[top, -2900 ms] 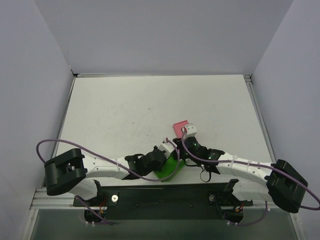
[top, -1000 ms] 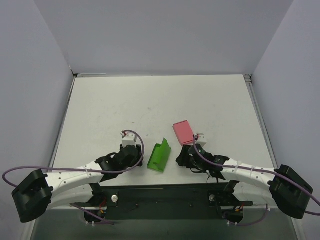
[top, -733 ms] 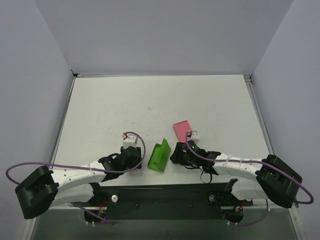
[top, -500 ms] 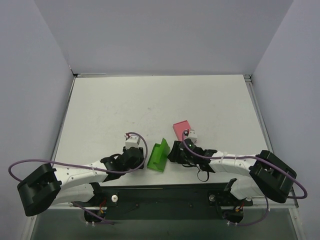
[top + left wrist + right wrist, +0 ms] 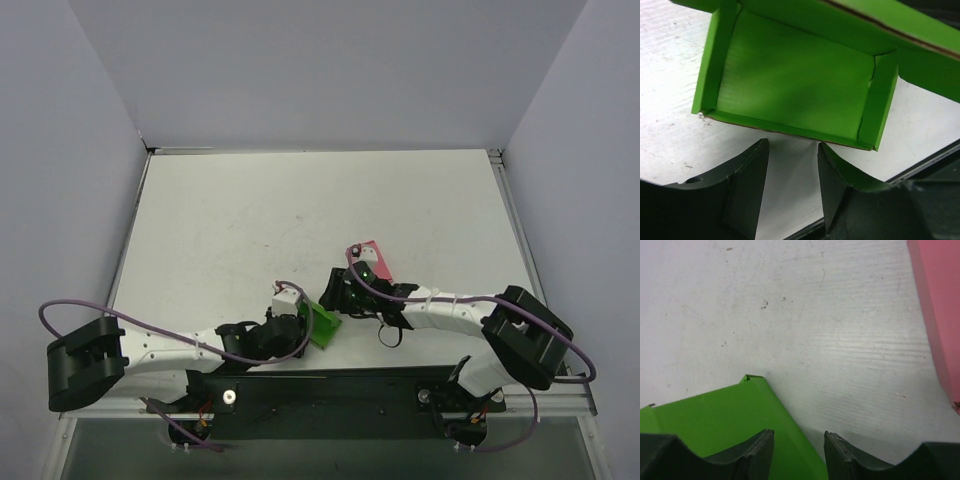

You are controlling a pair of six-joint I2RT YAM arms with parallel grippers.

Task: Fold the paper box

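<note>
Green paper box [image 5: 795,85], left claw [image 5: 792,149] low beside

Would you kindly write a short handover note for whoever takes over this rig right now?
Left hand: open, empty, fingertips just short of the paper box's near edge.
Right hand: open, gripping nothing, low over a corner of the box.
Paper box: on the table near its front edge, between the two hands. The pink box lies apart, beyond the right hand.
Done: the short side flaps stand up.
Left: the box is open on top; the remaining panels need folding over and closing.
</note>
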